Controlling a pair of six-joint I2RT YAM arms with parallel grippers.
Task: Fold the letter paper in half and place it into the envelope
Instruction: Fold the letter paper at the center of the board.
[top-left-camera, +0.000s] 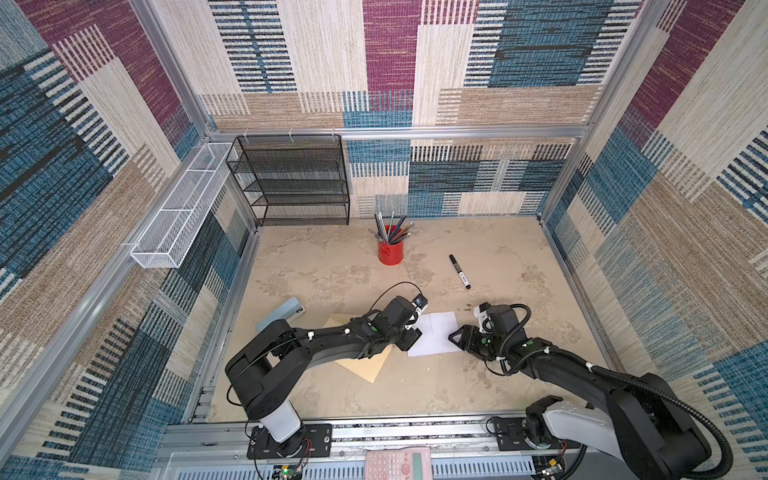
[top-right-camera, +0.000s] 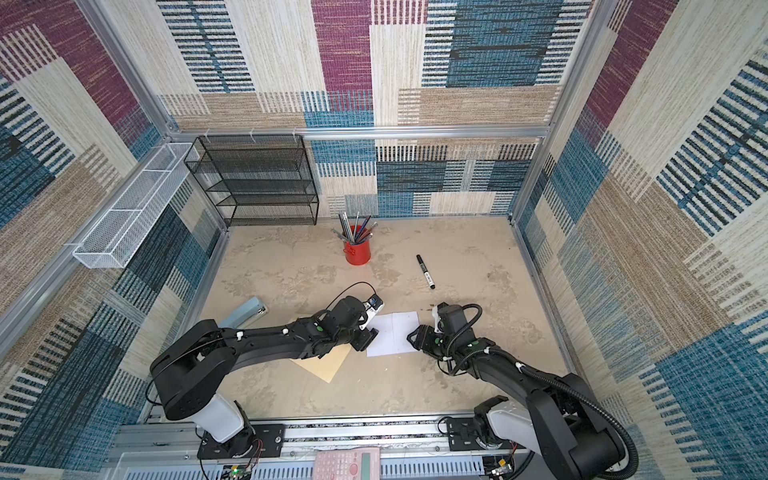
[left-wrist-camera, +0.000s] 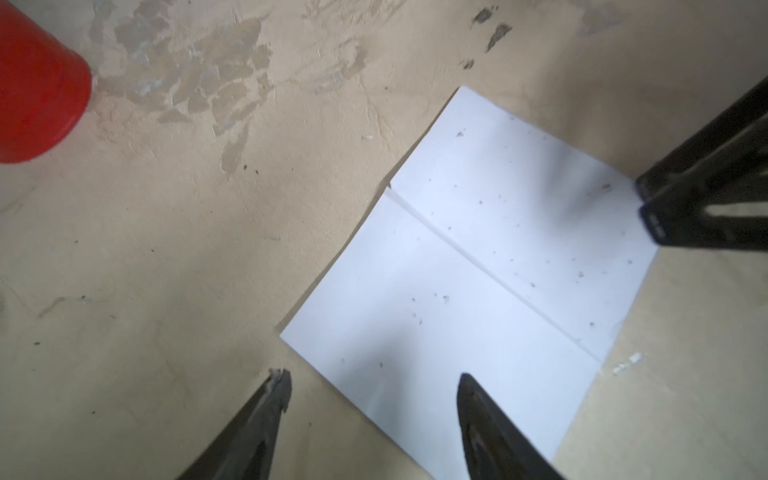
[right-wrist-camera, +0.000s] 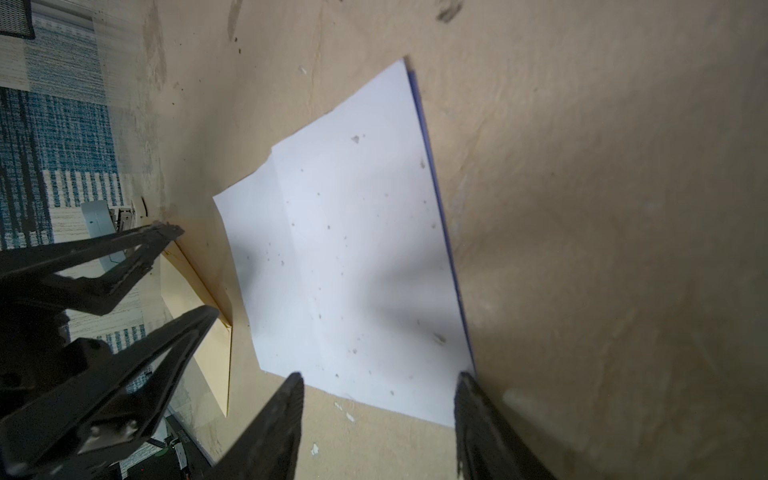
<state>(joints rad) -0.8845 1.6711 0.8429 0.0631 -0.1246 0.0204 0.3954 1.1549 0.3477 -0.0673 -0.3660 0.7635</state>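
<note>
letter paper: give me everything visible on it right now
The letter paper lies on the tan table, plain white side up, speckled with dirt, one crease across its middle, a thin blue line along one edge. The open left claw and open right claw sit at opposite edges; contact unclear. The envelope lies beside it.

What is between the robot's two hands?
The paper lies flat there, white side up, between the left hand and the right hand. It shows in both top views.
</note>
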